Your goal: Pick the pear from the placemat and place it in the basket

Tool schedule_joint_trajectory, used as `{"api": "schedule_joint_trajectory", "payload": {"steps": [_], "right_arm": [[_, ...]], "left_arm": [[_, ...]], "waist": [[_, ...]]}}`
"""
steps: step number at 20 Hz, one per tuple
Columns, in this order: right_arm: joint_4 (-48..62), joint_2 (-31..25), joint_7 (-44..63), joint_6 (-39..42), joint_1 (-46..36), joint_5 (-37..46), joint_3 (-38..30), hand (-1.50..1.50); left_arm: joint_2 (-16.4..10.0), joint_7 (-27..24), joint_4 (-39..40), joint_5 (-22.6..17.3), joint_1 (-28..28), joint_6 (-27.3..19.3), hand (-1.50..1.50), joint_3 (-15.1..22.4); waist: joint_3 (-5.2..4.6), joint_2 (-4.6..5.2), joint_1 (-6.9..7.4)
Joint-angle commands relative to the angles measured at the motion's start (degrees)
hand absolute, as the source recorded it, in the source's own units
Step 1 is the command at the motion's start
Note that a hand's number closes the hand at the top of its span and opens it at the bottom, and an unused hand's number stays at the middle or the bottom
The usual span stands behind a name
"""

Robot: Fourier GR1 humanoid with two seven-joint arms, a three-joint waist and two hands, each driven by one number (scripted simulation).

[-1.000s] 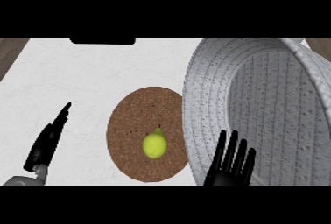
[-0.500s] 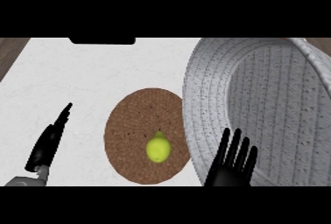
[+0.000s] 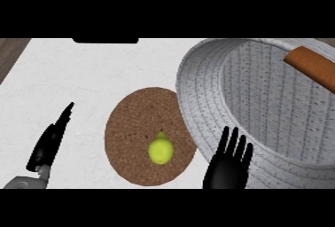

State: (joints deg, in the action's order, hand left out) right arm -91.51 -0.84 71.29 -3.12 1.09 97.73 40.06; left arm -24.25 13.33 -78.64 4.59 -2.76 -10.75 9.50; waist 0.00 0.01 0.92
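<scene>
Yellow-green, the pear (image 3: 161,150) is lying on the round brown placemat (image 3: 141,117), low on it and a little right of its middle, narrow end pointing up the view. I am watching it through the head view. Nothing is touching the pear.

The placemat is lying flat on the white counter (image 3: 85,80). Its right edge is meeting the outer wall of the pale grey woven basket (image 3: 200,95); I cannot tell whether it is touching the wall or slipping under it. The basket is filling the upper right and running off the view's right edge. Its orange-brown handle (image 3: 315,67) is showing slanted on its rim, at the top right.

My right hand (image 3: 229,164) is coming up from the lower edge just right of the placemat, released, with its fingers straight, spread and holding nothing. Its fingertips are overlapping the basket's wall, and I cannot tell whether they are touching it. The pear is sitting just left of this hand, apart from it.

My left hand (image 3: 49,142) is showing edge-on at the lower left over bare counter. It is also released, with its fingers straight and together, pointing up and slightly right, clear of the placemat.
</scene>
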Motion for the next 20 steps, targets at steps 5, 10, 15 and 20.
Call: {"api": "schedule_joint_trajectory", "payload": {"steps": [5, 10, 15, 20], "right_arm": [[11.76, 0.79, 13.68, -9.56, -7.19, -11.90, -0.22, 1.50], [13.63, 0.73, 13.80, -11.85, -9.37, -15.67, 4.20, 1.50], [17.03, 0.69, 12.15, -7.79, -15.39, -16.44, 3.62, 1.50], [18.46, 0.71, 13.96, -8.16, -15.72, -6.95, 3.86, 1.50]], "left_arm": [[0.76, -0.80, 0.17, 0.93, 1.42, -0.31, 0.00, 0.24], [2.66, 0.99, 0.83, 2.53, -0.88, -1.24, 0.00, 1.49], [2.09, 1.10, 1.11, 2.26, -2.30, -0.25, 0.00, 0.19], [0.23, -0.86, 1.97, 1.41, 0.42, 0.59, 0.00, -1.68]], "waist": [[0.15, 0.46, 1.09], [0.14, 0.48, 0.78], [0.04, 0.34, 0.30], [0.00, 0.10, 0.33]]}}
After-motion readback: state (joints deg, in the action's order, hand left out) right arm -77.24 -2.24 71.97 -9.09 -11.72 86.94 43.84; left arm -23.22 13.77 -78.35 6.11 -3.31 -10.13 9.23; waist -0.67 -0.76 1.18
